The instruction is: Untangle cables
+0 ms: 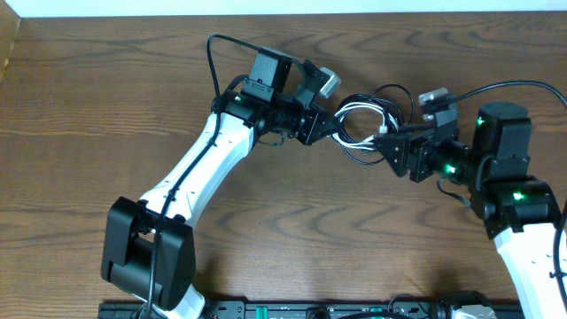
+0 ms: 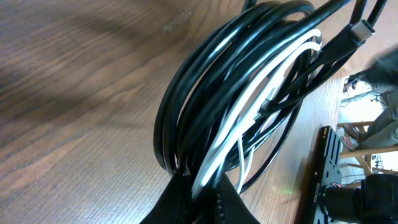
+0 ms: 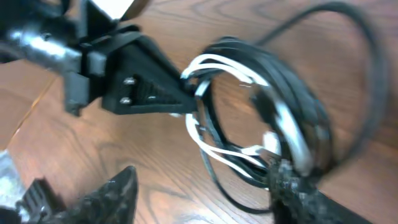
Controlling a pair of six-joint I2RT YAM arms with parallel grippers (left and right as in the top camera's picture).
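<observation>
The cables [image 1: 361,112] are a coil of black cords and a white one, wound together at mid-table. My left gripper [image 1: 335,129] is shut on the coil's left edge. In the left wrist view, black and white strands [image 2: 236,93] run down between its fingers [image 2: 200,198]. My right gripper [image 1: 392,144] is open at the coil's right side. In the right wrist view its fingers [image 3: 205,190] are spread wide. The right finger is against the coil's lower right [image 3: 283,118], and one black loop hangs between the fingers. A small plug end [image 2: 362,28] sticks out at the top.
The wooden table [image 1: 106,106] lies around both arms. The left arm's base [image 1: 146,252] stands at the front left and the right arm's body [image 1: 514,195] at the right. A black rail [image 1: 292,310] runs along the front edge. The left gripper also shows in the right wrist view [image 3: 143,81].
</observation>
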